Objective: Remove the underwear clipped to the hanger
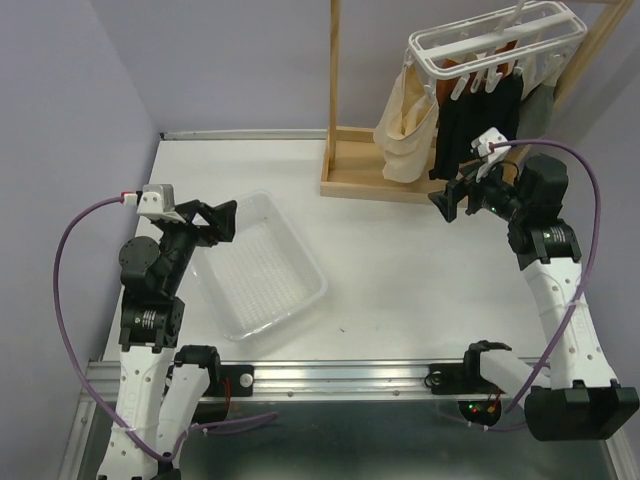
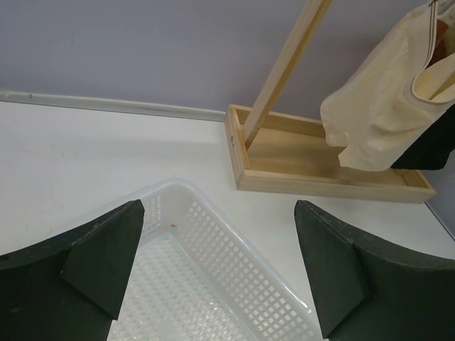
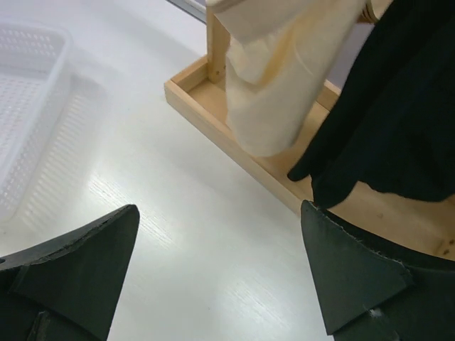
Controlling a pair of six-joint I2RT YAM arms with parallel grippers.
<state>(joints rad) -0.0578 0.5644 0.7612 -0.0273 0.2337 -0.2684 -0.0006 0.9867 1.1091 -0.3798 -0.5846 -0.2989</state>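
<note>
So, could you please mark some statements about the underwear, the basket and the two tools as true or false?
1. The cream underwear hangs from the hanger. True.
2. The basket holds a garment. False: nothing lies in it.
3. The right tool is shut on the black underwear. False: it is open, close to that garment, and holds nothing.
4. The left tool is open. True.

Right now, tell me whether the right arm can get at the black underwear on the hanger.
Probably yes. The right gripper is open and faces the black underwear from close by, with nothing between them; the cream underwear hangs off to one side.
</note>
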